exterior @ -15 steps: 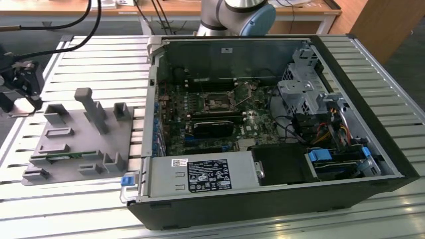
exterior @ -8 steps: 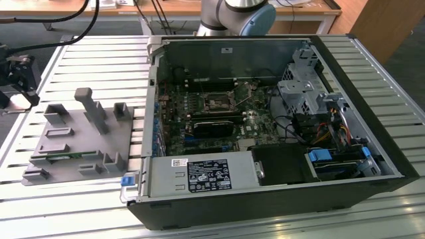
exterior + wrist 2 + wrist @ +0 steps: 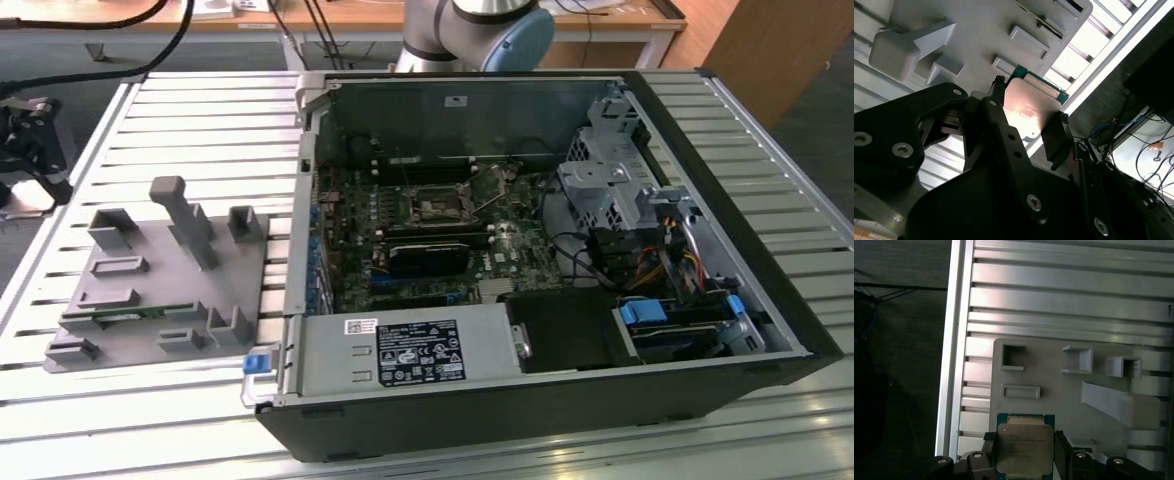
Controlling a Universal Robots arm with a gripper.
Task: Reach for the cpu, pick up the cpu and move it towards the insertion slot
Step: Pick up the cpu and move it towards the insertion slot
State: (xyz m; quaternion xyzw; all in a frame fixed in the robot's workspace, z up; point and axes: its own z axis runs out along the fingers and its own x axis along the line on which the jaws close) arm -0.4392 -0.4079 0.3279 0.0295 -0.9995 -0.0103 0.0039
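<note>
Slatted aluminium bench (image 3: 747,110), open computer case (image 3: 534,420) sitting beside grey parts tray (image 3: 167,290). Gripper (image 3: 1025,456) pinching cpu (image 3: 1025,440) by two opposite edges over tray, seen in first wrist view. Insertion slot (image 3: 437,207) lying inside case, toward exterior view's right of tray, well apart.

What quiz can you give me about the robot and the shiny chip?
1. True or false: the cpu sits between the fingers of the gripper.
2. In both wrist views, what lies behind the cpu? A) a cloth B) the grey fixture C) a keyboard
3. Fill in: the insertion slot lies inside the open computer ____.
Key: 1 true; 2 B; 3 case.
</note>
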